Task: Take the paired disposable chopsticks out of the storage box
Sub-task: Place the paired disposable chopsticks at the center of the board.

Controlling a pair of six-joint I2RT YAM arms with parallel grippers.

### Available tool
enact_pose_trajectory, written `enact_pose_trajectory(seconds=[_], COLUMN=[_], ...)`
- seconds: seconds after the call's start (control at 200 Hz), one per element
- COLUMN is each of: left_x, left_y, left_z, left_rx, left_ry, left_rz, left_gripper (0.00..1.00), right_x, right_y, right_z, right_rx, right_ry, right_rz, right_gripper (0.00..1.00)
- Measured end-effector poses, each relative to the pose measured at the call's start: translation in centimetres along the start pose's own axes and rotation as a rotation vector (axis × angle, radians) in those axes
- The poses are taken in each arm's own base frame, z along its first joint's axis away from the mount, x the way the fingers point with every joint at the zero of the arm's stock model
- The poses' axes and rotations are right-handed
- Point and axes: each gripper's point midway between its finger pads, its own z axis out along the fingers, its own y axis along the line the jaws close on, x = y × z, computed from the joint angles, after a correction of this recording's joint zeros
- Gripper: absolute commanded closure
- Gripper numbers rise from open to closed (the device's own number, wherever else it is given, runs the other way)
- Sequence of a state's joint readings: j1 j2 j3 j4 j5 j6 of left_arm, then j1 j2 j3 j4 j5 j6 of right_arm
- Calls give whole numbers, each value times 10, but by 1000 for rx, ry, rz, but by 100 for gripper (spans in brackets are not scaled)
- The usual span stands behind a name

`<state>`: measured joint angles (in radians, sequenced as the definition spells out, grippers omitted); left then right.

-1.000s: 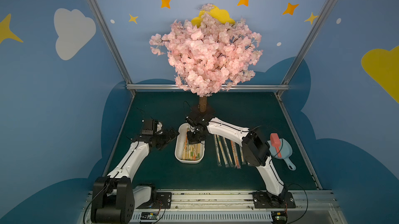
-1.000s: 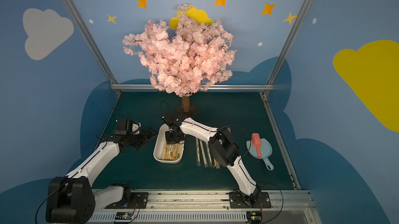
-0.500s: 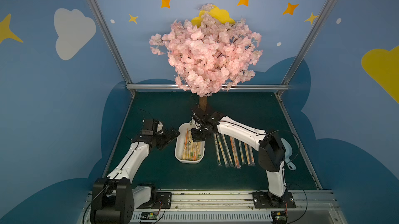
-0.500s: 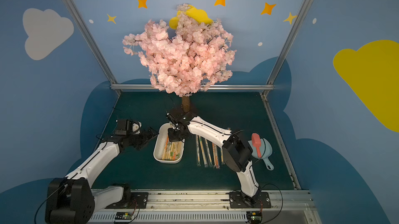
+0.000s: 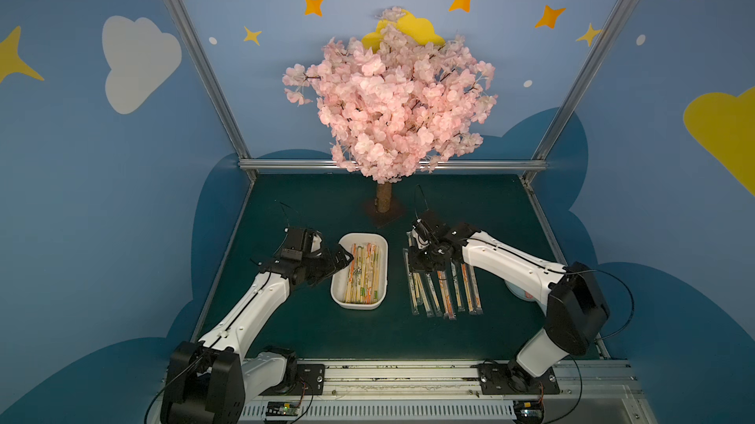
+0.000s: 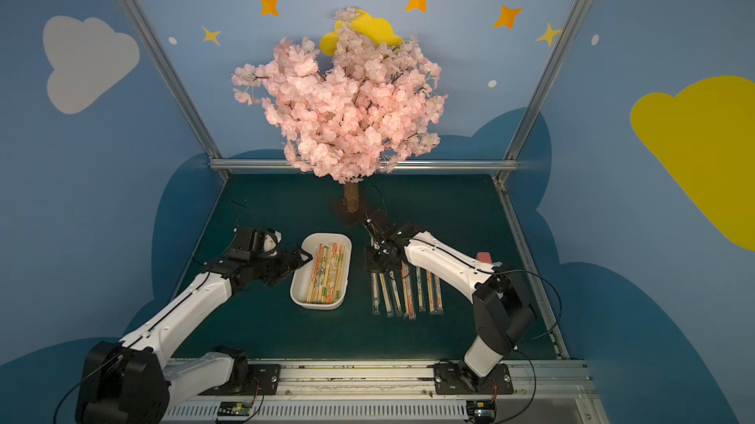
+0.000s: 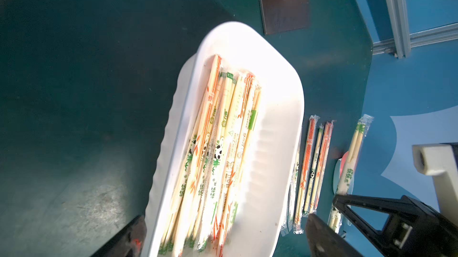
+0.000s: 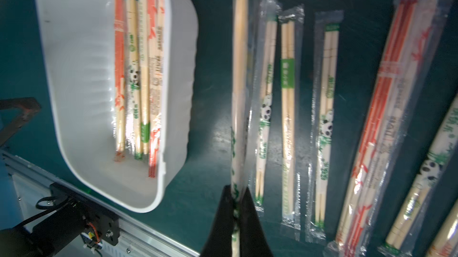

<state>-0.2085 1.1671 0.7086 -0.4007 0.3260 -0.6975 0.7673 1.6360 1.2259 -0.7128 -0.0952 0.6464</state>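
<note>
The white box point(image 5: 358, 306) lay on the green bench point(image 5: 327, 332). Inside it a loose bundle of chopsticks point(image 5: 363, 273) lay lengthwise, each pair in a clear sleeve printed in orange, green or black. Both top views showed the bundle point(image 6: 327, 273) covering most of the box's floor.

Just right of the box, apart from its rim, a row point(image 5: 443, 291) of sleeved pairs lay side by side on the bench, parallel to the box's long sides. The right arm point(image 5: 510, 262) hung over the end of that row level with the box's far end. The right jaws were clamped together partway along one more pair. In the right wrist view this held pair point(image 8: 239, 70) ran between the box point(image 8: 74, 70) and the row's nearest pair point(image 8: 266, 94), roughly parallel to both. Whether it touched the bench could not be told.

The left arm point(image 5: 253, 303) stood at the box's left side. The left jaws were wide apart beside the rim near the far left corner; whether they touched the rim could not be told. In the left wrist view the black fingers point(image 7: 322, 238) showed at either side of one end of the box point(image 7: 285, 119).

Beyond the box's far end stood a tree trunk point(image 5: 384, 199), its pink blossom point(image 5: 388, 107) spreading high above the box.
</note>
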Motion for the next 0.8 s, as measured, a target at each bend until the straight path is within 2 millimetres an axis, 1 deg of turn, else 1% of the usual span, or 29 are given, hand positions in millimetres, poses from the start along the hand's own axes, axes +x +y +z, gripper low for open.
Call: enact_pose_trajectory(seconds=[0.075, 0.17, 0.31, 0.461, 0.596, 0.801], left_x=[5, 8, 8, 7, 6, 6], left_y=[0, 0, -1, 0, 1, 4], left_z=[5, 9, 10, 12, 13, 15], left_rx=[-13, -23, -27, -29, -34, -48], left_ry=[19, 29, 24, 20, 18, 18], left_rz=[3, 8, 7, 3, 2, 0], left_gripper=[0, 0, 0, 0, 0, 0], right_x=[5, 12, 15, 15, 18, 23], right_y=[-16, -28, -36, -35, -31, -10], right_z=[7, 13, 18, 23, 32, 53], right_rx=[32, 63, 81, 77, 69, 30], right_ry=[16, 34, 44, 50, 71, 117], right_rz=[19, 23, 21, 16, 5, -12], right_gripper=[100, 100, 100, 100, 100, 100])
